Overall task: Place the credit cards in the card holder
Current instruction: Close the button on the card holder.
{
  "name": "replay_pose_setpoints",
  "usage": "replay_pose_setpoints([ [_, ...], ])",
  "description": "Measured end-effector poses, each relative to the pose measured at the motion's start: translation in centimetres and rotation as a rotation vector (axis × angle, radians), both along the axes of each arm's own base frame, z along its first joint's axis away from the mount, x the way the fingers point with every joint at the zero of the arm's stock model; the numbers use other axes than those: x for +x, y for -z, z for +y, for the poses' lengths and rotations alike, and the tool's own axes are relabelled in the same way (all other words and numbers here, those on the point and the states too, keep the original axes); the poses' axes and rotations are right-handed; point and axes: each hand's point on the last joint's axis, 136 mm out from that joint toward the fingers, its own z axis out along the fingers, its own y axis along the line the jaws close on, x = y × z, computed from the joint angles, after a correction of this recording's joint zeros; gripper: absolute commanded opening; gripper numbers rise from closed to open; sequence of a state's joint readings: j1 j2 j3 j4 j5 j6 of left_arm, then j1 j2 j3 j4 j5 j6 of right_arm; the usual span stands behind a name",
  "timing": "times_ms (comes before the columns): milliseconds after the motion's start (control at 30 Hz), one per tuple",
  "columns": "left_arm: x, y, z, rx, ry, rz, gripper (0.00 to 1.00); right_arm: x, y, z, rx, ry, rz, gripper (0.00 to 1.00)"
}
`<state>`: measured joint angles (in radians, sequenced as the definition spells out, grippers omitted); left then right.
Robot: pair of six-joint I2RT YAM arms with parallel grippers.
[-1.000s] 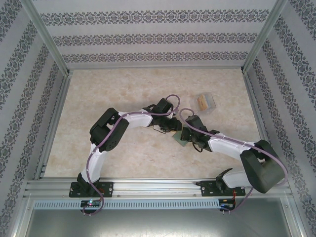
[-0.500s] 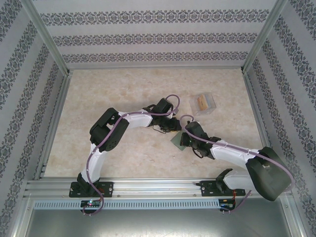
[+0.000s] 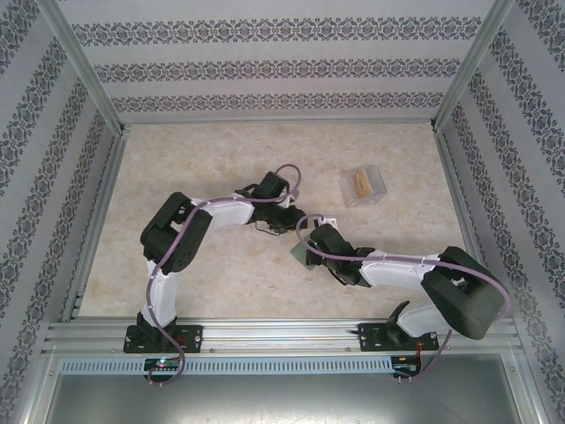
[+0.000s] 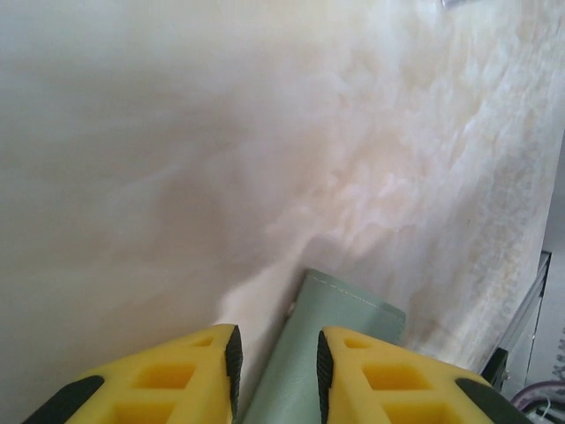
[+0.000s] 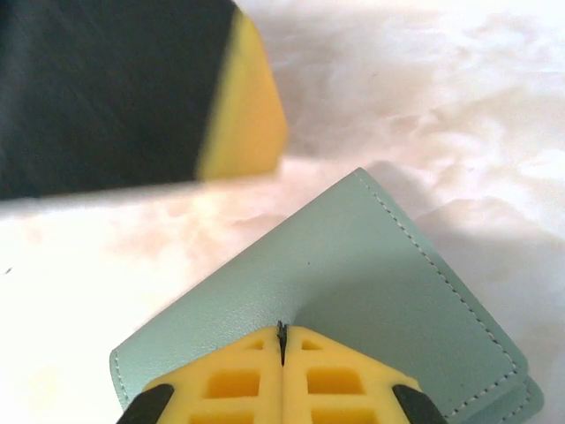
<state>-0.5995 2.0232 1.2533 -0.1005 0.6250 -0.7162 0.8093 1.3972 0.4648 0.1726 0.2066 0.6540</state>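
Note:
The grey-green card holder [image 3: 300, 256] lies folded at the table's middle, between the two gripper tips. My right gripper [image 5: 282, 331] is shut, and its closed tips rest on the card holder's top face [image 5: 353, 265]. The jaws of my left gripper [image 4: 275, 340] stand apart. A stitched flap of the card holder [image 4: 344, 327] runs up through the gap and passes behind the right finger; no pad visibly presses it. One orange-yellow credit card [image 3: 359, 181] sits inside a clear case at the back right. In the top view the left gripper [image 3: 296, 231] hangs just behind the right gripper [image 3: 309, 256].
The clear plastic case [image 3: 369, 187] stands on the marble-patterned table [image 3: 194, 168], right of centre. Patterned walls and metal rails close in the table on three sides. A left finger [image 5: 252, 115] shows blurred, close above the card holder, in the right wrist view.
Both grippers and the card holder have shifted left across the table. The right arm has stretched out further left, and the left arm has drawn back toward its side.

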Motion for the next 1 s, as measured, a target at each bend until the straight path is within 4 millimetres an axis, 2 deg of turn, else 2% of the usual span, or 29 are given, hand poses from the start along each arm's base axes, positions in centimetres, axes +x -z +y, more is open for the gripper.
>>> replay_pose_setpoints([
  [167,1.0,-1.4,4.9,-0.006,-0.103,-0.005,0.31,0.0,0.3,1.0,-0.020,-0.016,-0.047,0.00],
  [400,2.2,-1.4,10.9,0.010,-0.257,0.019,0.32,-0.4,0.6,2.3,-0.049,-0.037,-0.152,0.00],
  [500,2.6,-2.0,11.7,0.011,-0.282,0.007,0.32,-0.5,0.8,2.3,-0.048,-0.028,-0.180,0.00],
  [800,2.6,-3.0,12.0,0.002,-0.295,-0.011,0.32,-0.5,0.3,2.5,0.003,-0.021,-0.262,0.00],
  [867,2.6,-3.0,12.0,0.003,-0.295,-0.012,0.33,-0.8,0.0,2.6,-0.023,-0.054,-0.250,0.07],
  [900,2.6,-3.0,12.0,0.003,-0.295,-0.012,0.33,-1.0,-0.1,2.6,-0.034,-0.082,-0.233,0.13],
  [1000,2.6,-3.0,12.0,0.004,-0.296,-0.014,0.35,-1.2,-0.8,1.8,-0.063,-0.141,-0.181,0.40],
])
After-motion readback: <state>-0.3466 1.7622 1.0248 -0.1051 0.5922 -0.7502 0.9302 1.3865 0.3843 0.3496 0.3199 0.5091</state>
